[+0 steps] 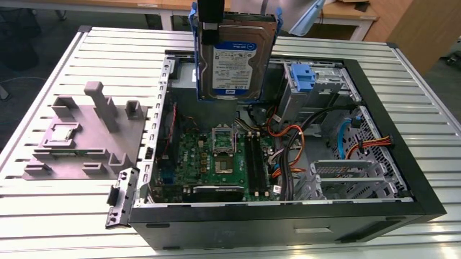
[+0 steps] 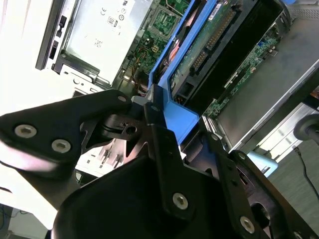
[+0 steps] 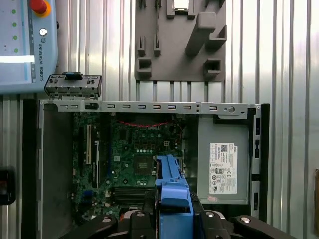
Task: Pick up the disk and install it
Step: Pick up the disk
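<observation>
The disk (image 1: 236, 62) is a silver-grey hard drive with a white-and-blue label in a bright blue carrier frame. It hangs upright above the back of the open computer case (image 1: 288, 224). My gripper (image 1: 212, 29) is shut on its top edge, one black finger lying over the label side. In the second wrist view the black fingers (image 2: 160, 134) clamp the blue frame (image 2: 185, 117), and the disk's green circuit board (image 2: 214, 37) faces the camera. In the first wrist view the blue carrier (image 3: 172, 181) juts from my gripper (image 3: 172, 211) over the motherboard (image 3: 137, 159).
Inside the case are a grey power-supply box (image 3: 224, 167), a metal drive cage (image 1: 346, 181), a lone blue bracket (image 1: 303, 78) and orange and black cables (image 1: 292, 145). A grey fixture block (image 1: 86, 135) sits on the slatted table at the exterior view's left. A pendant (image 3: 25, 45) lies beside it.
</observation>
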Tool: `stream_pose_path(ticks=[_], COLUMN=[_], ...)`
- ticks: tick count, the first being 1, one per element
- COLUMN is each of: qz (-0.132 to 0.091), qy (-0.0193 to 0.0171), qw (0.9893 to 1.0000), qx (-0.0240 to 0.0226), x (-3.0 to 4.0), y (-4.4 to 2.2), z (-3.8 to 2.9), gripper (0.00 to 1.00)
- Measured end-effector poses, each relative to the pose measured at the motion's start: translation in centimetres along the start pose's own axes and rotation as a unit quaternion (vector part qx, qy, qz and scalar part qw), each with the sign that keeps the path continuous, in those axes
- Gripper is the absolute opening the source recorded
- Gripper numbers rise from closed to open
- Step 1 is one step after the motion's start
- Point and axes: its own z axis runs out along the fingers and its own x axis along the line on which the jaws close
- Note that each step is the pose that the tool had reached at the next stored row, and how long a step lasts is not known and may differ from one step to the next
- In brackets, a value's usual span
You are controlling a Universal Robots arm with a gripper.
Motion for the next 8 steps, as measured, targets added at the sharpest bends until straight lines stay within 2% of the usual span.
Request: stream_pose_path(ticks=[6, 8], qz=[0.000, 0.000], qy=[0.0002, 0.0002], qw=[1.0000, 1.0000], qx=[0.0000, 0.0000], x=[0.00, 0.05], y=[-0.05, -0.60], z=[0.00, 0.00], gripper=[0.36, 0.36])
